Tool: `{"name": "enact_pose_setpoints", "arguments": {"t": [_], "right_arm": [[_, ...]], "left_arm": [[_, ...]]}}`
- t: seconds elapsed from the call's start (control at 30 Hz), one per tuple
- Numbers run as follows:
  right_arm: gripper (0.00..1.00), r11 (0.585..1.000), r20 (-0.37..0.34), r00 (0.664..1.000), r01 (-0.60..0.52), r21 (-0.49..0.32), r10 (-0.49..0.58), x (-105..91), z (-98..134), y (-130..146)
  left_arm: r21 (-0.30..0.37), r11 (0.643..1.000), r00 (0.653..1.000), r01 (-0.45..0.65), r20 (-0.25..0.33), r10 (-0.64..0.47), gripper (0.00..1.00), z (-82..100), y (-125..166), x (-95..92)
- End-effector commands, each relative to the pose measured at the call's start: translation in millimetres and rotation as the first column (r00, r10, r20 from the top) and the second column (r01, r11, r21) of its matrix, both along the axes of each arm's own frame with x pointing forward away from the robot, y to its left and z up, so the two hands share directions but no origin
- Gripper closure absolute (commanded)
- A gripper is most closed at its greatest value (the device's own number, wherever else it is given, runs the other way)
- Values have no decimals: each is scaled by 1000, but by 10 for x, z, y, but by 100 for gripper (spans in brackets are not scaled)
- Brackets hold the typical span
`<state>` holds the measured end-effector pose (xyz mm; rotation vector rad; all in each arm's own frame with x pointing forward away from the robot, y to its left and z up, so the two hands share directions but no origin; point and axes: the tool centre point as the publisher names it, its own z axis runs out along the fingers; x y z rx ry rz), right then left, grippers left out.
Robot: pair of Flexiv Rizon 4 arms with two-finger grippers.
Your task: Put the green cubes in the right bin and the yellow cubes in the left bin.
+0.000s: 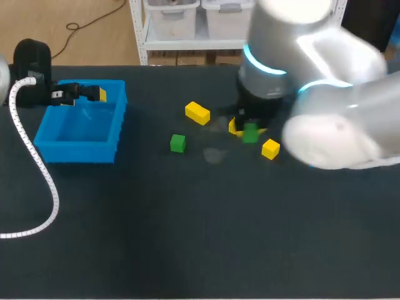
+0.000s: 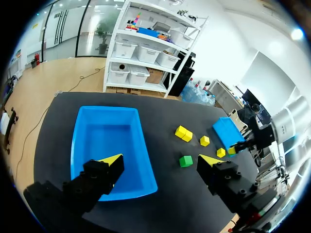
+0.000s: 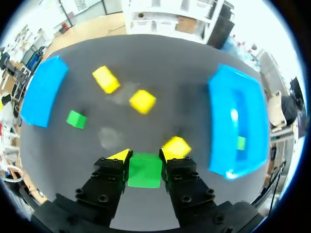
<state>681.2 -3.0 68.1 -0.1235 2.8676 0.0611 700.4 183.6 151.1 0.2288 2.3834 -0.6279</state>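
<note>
Right gripper [image 3: 144, 156] clenched on a green cube [image 3: 144, 170]; fingers flat on two opposite faces, so the hold looks square. Judged the pick step; cube is lifted clear of the desk [image 1: 187, 237].

A yellow cube [image 3: 176, 145] sits just beside the right finger, probably close enough to be nudged by a sideways move; straight up looks the safer way out.

Right bin [image 3: 221, 92] lies to the right, top open, a binned green cube [image 3: 241, 142] inside; hidden behind the arm in the head view. The route there is bare desk past that yellow neighbour; the bin's wall must be cleared before release.

Left gripper [image 2: 160, 162] released, holding nothing, hovering over the far end of the left bin [image 1: 78, 151]; judged parked at the yellow drop-off, out of the right arm's way.

A loose green cube [image 1: 177, 143] and three other yellow cubes [image 1: 197, 113] [image 1: 270, 149] lie mid-desk, two of the yellow ones touching side by side, all far from any edge; room for fingers around the other two.
</note>
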Motion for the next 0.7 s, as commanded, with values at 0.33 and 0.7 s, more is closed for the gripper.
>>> {"name": "enact_pose_setpoints", "arguments": {"t": [0.33, 0.7], "right_arm": [[100, 943, 211, 934, 314, -107, -287, 389, 600, -1901], [100, 913, 136, 934, 354, -204, -332, 820, 379, -2316]], "left_arm": [[-6, 1000, 1000, 3, 6, -3, 0, -12, 11, -6], [-6, 1000, 1000, 3, 6, -3, 0, -12, 11, -6]]}}
